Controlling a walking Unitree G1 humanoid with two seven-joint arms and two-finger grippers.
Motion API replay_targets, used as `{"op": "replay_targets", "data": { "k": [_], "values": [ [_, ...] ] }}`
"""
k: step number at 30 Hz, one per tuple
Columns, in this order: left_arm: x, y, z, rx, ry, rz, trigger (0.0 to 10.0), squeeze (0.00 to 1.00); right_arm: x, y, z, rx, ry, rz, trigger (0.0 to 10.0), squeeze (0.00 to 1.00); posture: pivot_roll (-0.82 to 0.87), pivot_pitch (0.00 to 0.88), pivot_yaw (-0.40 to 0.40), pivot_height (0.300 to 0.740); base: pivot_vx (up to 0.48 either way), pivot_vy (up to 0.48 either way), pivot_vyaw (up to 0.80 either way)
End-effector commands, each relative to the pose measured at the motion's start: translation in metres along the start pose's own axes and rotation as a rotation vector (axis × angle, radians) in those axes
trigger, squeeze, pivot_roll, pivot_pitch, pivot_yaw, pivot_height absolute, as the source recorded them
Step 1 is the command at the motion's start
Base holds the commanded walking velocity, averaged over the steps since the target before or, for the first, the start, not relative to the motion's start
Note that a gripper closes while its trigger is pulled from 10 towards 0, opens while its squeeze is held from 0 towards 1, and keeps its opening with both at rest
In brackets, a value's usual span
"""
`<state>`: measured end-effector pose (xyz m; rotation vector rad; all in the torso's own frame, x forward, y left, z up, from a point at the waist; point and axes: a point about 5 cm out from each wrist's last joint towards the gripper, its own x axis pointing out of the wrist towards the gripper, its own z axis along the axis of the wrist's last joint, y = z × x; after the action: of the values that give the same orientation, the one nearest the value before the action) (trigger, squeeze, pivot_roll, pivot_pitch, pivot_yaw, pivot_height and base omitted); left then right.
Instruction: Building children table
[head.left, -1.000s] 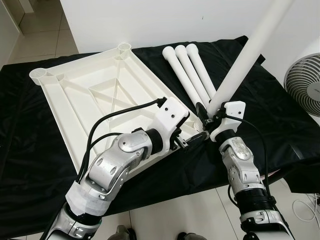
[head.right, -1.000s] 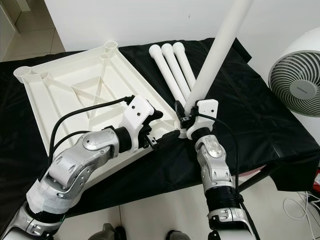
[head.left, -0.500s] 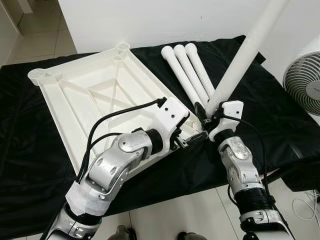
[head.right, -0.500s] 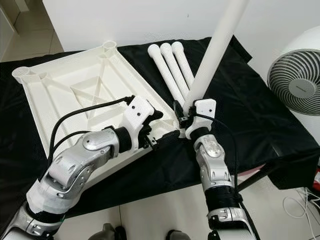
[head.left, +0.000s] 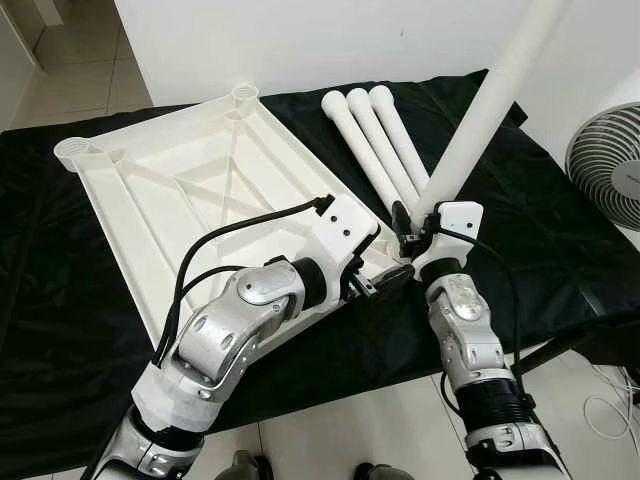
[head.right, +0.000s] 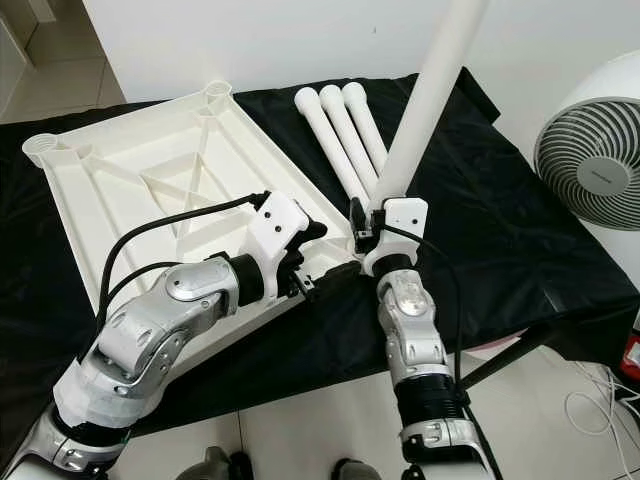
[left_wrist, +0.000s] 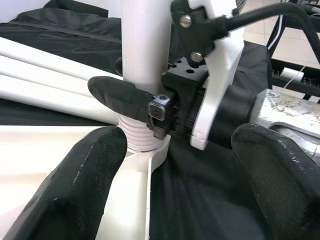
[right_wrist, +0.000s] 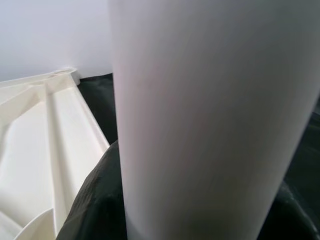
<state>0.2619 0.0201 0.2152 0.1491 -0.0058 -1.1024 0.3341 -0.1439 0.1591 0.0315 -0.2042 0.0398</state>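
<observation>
The white tabletop lies upside down on a black cloth. My right gripper is shut on a long white leg near its lower end, and the leg rises steeply up and to the right. In the left wrist view the leg's threaded end sits at the socket in the tabletop's near right corner. My left gripper is open at that corner, with its fingers spread on either side of the socket. In the right wrist view the leg is very close.
Three more white legs lie side by side on the cloth behind the right gripper. A white fan stands at the right. The black cloth hangs over the table's front edge, with tiled floor below.
The right gripper has turned a little around the leg, whose lower end has stayed at the corner socket, and the leg stands steeper. The left arm has hardly moved.
</observation>
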Motion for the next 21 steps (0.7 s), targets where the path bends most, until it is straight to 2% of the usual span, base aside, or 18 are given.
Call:
{"op": "replay_targets", "data": {
  "k": [1,12,21],
  "values": [
    [0.000,-0.001,0.000,-0.003,0.006,-0.008,10.0,0.00,-0.013,-0.015,-0.038,-0.002,0.191,-0.140,10.0,0.00,-0.09,0.130,0.054,0.740,0.000,0.000,0.00],
    [0.000,-0.002,0.000,-0.004,0.003,-0.006,10.0,0.00,-0.010,-0.007,-0.042,-0.023,0.183,-0.255,10.0,0.00,-0.08,0.122,0.045,0.740,0.000,0.000,0.00],
    [0.001,-0.002,0.001,-0.004,-0.002,-0.004,10.0,0.00,0.001,-0.004,-0.045,-0.042,0.223,-0.337,10.0,0.00,-0.08,0.109,0.038,0.740,0.000,0.000,0.00]
  ]
}}
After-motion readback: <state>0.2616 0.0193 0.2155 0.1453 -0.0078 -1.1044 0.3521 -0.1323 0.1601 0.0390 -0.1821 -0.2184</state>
